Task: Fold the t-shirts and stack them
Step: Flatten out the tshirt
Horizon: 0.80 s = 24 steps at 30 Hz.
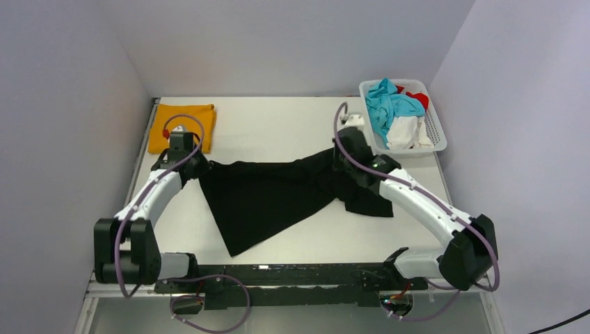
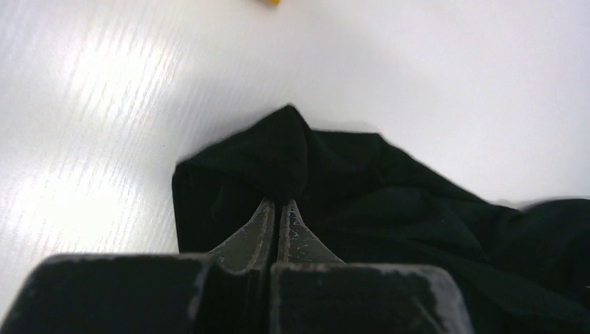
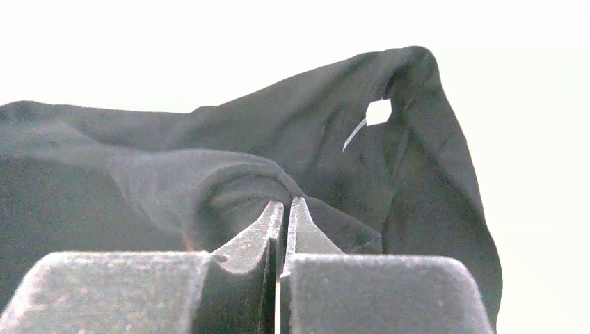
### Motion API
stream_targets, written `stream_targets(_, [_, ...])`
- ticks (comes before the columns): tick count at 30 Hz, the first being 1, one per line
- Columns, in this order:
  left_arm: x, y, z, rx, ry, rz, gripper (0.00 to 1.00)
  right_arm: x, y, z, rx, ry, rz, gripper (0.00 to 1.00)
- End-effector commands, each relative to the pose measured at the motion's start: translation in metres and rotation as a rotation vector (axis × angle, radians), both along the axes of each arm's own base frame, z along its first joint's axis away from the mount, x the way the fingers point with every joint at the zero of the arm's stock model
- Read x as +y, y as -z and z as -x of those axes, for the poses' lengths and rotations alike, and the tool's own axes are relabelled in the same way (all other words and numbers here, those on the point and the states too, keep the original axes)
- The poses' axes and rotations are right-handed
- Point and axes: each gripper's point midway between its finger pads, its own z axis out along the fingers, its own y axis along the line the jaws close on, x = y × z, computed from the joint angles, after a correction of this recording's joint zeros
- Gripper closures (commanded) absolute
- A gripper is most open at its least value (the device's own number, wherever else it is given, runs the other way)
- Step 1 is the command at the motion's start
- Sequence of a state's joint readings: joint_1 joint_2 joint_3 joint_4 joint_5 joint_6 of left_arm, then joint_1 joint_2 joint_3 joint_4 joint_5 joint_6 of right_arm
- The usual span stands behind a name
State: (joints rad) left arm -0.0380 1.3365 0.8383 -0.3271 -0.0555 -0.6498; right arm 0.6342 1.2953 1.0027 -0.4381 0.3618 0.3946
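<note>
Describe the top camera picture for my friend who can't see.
The left gripper and right gripper hold a black t-shirt stretched between them on a table. A folded orange t-shirt lies back left; a basket of clothes sits back right.

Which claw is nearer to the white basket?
Right. The right claw holds the black t-shirt just left of the basket; the left claw is across the table, beside the orange t-shirt.

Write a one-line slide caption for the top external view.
Left end effector and right end effector pinch opposite sides of the black t-shirt; orange-yellow t-shirt lies far left, laundry basket far right.
</note>
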Motion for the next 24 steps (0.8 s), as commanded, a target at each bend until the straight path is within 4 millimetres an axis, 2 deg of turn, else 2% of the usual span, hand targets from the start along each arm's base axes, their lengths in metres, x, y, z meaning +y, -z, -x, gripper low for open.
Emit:
stream_targets(1, [0.006,-0.09,-0.014,-0.249,-0.038,0.0,1.0,-0.031,-0.104,-0.046,-0.297,0.107,-0.011,1.0])
stream_targets(5, [0.007,-0.156,-0.002,-0.425,-0.03,0.0,1.0,-0.064,-0.173,-0.049,-0.461,0.139,0.022,1.0])
stream_targets(9, [0.0,-0.23,0.025,-0.643,0.003,0.035,1.0,-0.075,-0.253,-0.026,-0.635,0.074,0.024,1.0])
stream_targets(11, [-0.001,-0.273,0.05,-0.786,0.01,0.046,1.0,-0.077,-0.291,-0.008,-0.718,0.016,0.022,1.0])
stream_targets(15, [-0.003,-0.343,0.102,-0.985,0.048,0.033,1.0,-0.081,-0.358,0.038,-0.872,-0.1,-0.017,1.0])
stream_targets(19, [-0.001,-0.402,0.16,-1.146,0.073,-0.006,1.0,-0.07,-0.415,0.097,-1.012,-0.299,-0.097,1.0])
stream_targets(24, [0.003,-0.459,0.231,-1.327,0.079,-0.059,1.0,-0.064,-0.478,0.162,-1.166,-0.498,-0.155,1.0])
